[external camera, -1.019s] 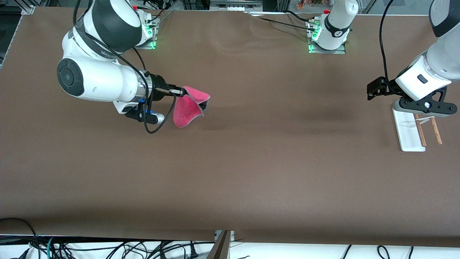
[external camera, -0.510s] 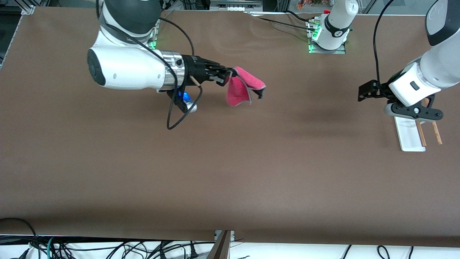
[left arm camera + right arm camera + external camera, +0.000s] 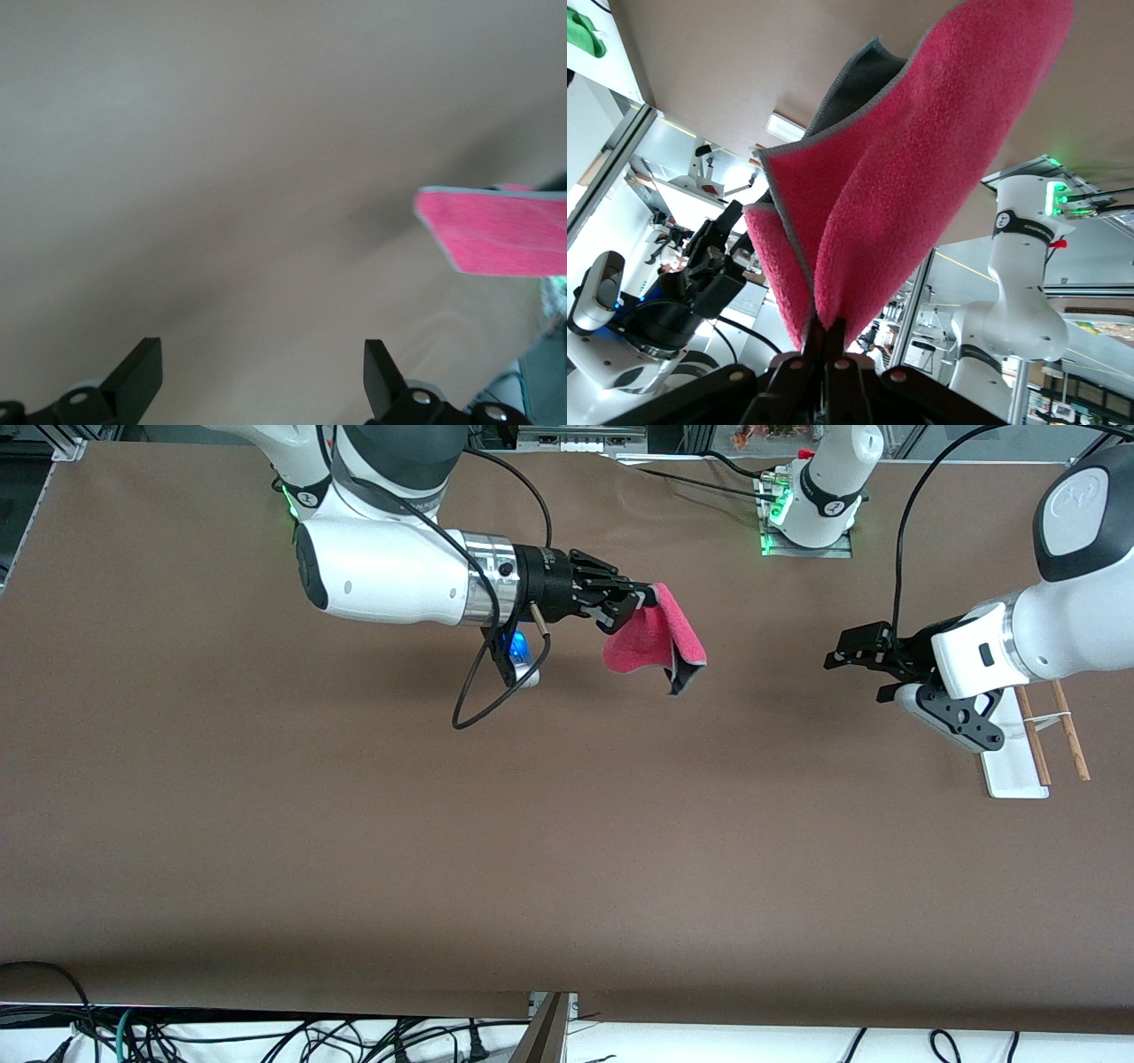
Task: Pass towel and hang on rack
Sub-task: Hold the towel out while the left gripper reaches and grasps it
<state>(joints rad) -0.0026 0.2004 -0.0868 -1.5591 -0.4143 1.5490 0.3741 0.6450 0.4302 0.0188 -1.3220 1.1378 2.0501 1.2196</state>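
Brown table (image 3: pixel 567 850) fills almost the whole front view, with a strip of cables along the bottom edge and the two arm bases along the top.

At the upper left of the frame the right arm reaches out level from its base toward the centre. Its right gripper (image 3: pixel 645 599) sits upper centre, up in the air over the bare table, with its fingers pinched tight on one edge of the towel (image 3: pixel 654 640). The towel hangs from that pinch, folded on itself, pink side out with a grey trim and a flap of dark grey underside showing at its lower corner. In the right wrist view the towel (image 3: pixel 921 168) rises out of the closed fingertips in two pink folds, the grey side visible between them.

Farther right, a stretch of bare table separates the towel from the left gripper (image 3: pixel 852 655), which hovers at the right of the frame, pointing toward the towel, with its fingers spread wide and nothing between them. The left wrist view shows the two fingertips (image 3: pixel 142 376) well apart over the table and the towel (image 3: pixel 500 232) at the right edge of that picture, clear of them.

At the far right of the front view the rack (image 3: pixel 1019 766) stands on the table, partly hidden under the left arm: a white base with two thin wooden rods.
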